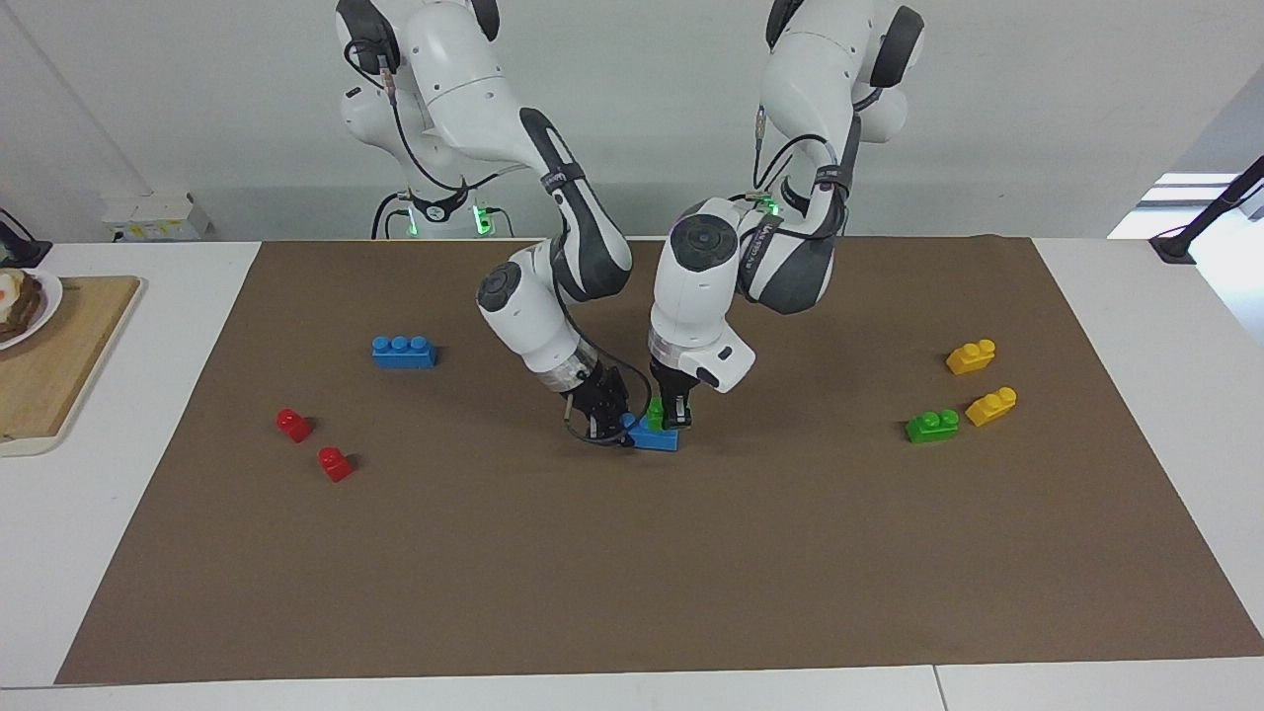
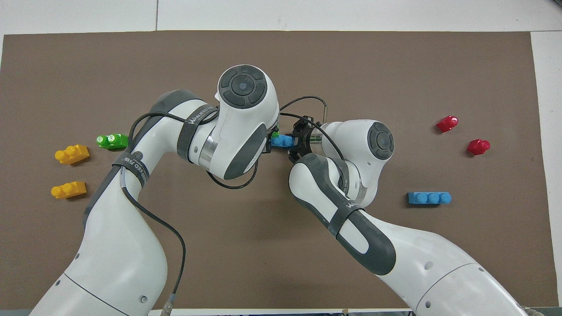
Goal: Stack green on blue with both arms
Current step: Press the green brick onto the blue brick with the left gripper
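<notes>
Two grippers meet at frame centre in the facing view. Left gripper (image 1: 673, 419) is closed on green brick (image 1: 656, 410), pressing it onto blue brick (image 1: 657, 435), which right gripper (image 1: 614, 427) pinches at one end on the mat (image 1: 632, 592). Risk: studs misaligned or blue pivots under push, so green seats crooked or pops off on release; fingers nearly touching could clash. Mat around the stack is bare; spare blue brick (image 1: 403, 352) and spare green brick (image 1: 932, 426) sit well apart, mat edges distant.

Brown mat (image 1: 632, 553) on white table (image 1: 118, 553), two red bricks (image 1: 294, 425) (image 1: 335, 463) near the right arm's end, two yellow bricks (image 1: 971, 356) (image 1: 991, 406) near the left arm's end, wooden board (image 1: 59, 355) with plate (image 1: 30, 301) at table edge
</notes>
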Controlling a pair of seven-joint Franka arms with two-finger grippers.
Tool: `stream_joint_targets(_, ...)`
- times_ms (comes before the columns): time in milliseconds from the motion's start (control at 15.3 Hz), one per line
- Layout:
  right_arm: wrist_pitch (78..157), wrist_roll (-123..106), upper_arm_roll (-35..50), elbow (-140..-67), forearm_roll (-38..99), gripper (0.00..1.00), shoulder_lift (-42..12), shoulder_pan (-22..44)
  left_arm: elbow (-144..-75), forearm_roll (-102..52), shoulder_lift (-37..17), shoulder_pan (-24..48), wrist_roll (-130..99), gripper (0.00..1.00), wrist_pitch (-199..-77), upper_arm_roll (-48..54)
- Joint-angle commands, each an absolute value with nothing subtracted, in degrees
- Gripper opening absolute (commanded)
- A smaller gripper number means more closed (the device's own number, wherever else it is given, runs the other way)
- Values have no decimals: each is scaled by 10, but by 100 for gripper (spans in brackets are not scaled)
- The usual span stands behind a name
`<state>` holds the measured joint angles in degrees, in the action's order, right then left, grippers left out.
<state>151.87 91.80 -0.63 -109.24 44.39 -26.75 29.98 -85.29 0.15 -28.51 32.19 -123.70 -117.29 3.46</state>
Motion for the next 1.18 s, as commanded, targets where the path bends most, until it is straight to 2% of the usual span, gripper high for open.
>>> stream_joint_targets(0, 1542, 902, -11, -1113, 456, 0, -284, 296, -844, 12, -294, 337, -1246, 0, -1170, 26)
stream_joint_targets(1114, 1543, 875, -11, -1131, 457, 0, -280, 290, -923, 33, -277, 345, -1198, 0, -1223, 26)
